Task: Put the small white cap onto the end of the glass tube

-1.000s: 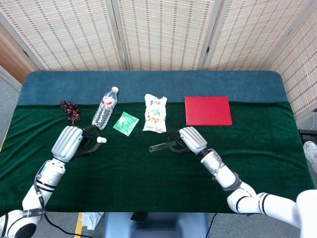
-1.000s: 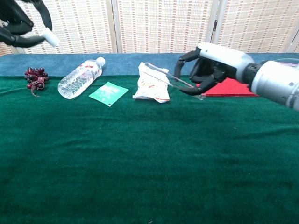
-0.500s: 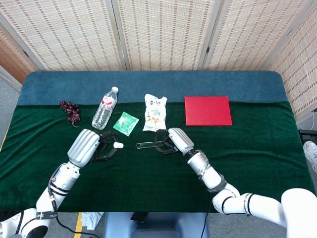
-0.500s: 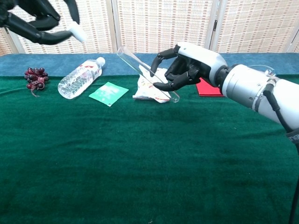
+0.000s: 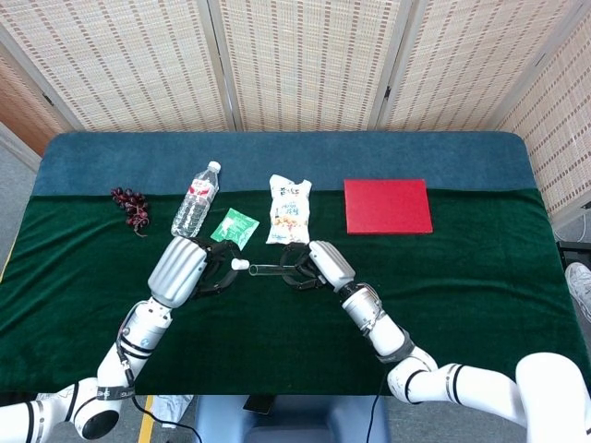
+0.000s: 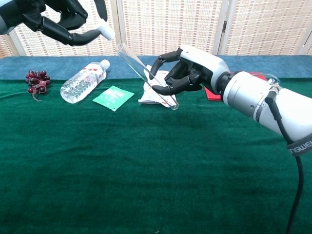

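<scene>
My left fingers [image 6: 73, 36] pinch the cap [image 5: 239, 264]; the right fingers [image 6: 168, 74] are wrapped round the tube [image 6: 146, 75] near its lower end. Both are held clear of the table, above the green cloth [image 5: 277, 323], nearer its front edge than its back, about midway between its sides.

Step in hand, as I judge it: bring cap to tube mouth and seat it.
- The head view puts the cap just beside the tube's open end, nearly in line, with a small gap showing.
- The tube is tilted, open end up and toward my left hand [image 5: 185, 268]. The cap must meet it along that axis, not across it.
- Best to hold the right hand [image 5: 319, 266] steady and let the left do the travelling, slowly.
- Glass is slick and brittle: push straight on and lightly. A sideways shove could twist the tube in my grip.
- Whether the cap's hollow faces the mouth, I cannot tell.

What each view adds:
- Head view gives the lateral line-up of cap and tube, and both forearms.
- Chest view gives height: the cap sits above the tube's top end, a drop the head view flattens out. It also shows the tilt plainly and where the right fingers clasp.

Beyond my hands, toward the back: grapes [image 5: 130, 205], bottle [image 5: 195, 205], green sachet [image 5: 233, 228], snack bag [image 5: 289, 211], red pad [image 5: 387, 205].
</scene>
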{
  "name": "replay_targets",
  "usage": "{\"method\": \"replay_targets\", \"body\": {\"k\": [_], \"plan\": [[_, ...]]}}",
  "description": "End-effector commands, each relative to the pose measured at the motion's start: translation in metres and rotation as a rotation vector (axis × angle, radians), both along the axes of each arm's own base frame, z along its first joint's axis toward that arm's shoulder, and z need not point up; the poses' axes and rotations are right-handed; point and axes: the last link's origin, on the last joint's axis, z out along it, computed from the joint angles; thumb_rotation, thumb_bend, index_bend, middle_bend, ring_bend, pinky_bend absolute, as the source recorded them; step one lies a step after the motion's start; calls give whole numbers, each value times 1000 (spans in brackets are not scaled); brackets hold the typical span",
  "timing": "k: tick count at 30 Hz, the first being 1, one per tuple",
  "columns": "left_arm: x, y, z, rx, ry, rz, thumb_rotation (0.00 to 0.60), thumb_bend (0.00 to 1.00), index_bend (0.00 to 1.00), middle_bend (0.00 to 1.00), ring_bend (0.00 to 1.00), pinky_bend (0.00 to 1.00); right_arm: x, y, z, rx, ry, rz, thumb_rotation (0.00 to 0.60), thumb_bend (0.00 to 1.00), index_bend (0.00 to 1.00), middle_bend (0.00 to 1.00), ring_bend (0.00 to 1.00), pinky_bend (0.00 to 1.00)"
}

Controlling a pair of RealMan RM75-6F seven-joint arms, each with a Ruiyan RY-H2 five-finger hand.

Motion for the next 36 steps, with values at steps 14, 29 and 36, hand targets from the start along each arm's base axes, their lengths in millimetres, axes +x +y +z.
{"method": "replay_targets", "body": {"k": [14,29,36], "plan": [[1,0,-5,2,-11,-1,600,462,613,949,822,785,1,0,0,-5,-30,-10,600,718,807,1000,1000,1000],[-2,2,-7,-4,-9,10,600,462,613,948,822,785,5,-2,-1,2,-36,-3,600,718,807,1000,1000,1000],[-2,2,-7,-9,-15,7,600,462,613,948,822,785,9,-2,-3,-1,-36,2,600,718,807,1000,1000,1000]]}}
